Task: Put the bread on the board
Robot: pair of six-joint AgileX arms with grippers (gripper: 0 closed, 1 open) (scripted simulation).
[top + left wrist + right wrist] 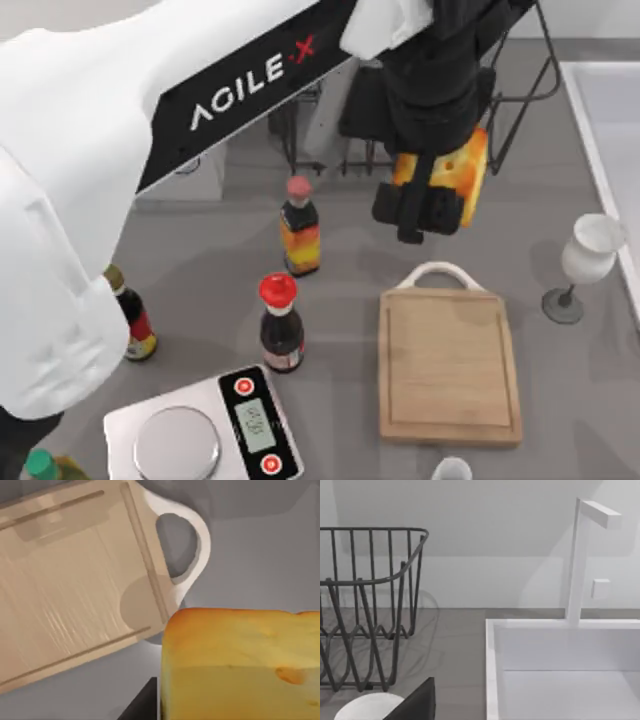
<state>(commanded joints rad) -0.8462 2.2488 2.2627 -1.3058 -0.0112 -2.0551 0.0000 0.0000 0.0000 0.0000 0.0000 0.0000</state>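
While the left arm reaches across the top view from the left edge to the upper middle, its left gripper (425, 205) hangs above the table with the black fingers clamped on the bread (462, 170), in the upper centre-right of the frame, just above the board's handle in the picture and clear of the wood.

Counting what stands on the grey table (200, 260): one board (448, 368), three capped sauce bottles — one with an orange label (300, 228) at centre, one with a red cap (281, 324) below it, one by the left edge (133, 314) partly behind the arm — one silver kitchen scale (205, 428) at lower left, one white wine glass (583, 262) at right, one dark wire rack (520, 80) at the top, a green-capped bottle (40, 466) in the lower-left corner and a small white cup rim (452, 468) at the bottom edge. A white sink (610, 120) takes the upper right.

The bread is a blocky chunk, golden-yellow with an orange-brown toasted crust; in the left wrist view it fills the lower right (240, 665), with the board (70, 595) and its white loop handle (192, 545) lying beyond it at upper left.

The board is light wood, rectangular, with a shallow groove round the rim.

The right wrist view looks at the wire rack (370, 605), the sink (560, 670) and a white tap (580, 555); whether the right gripper is apart or together I cannot tell.
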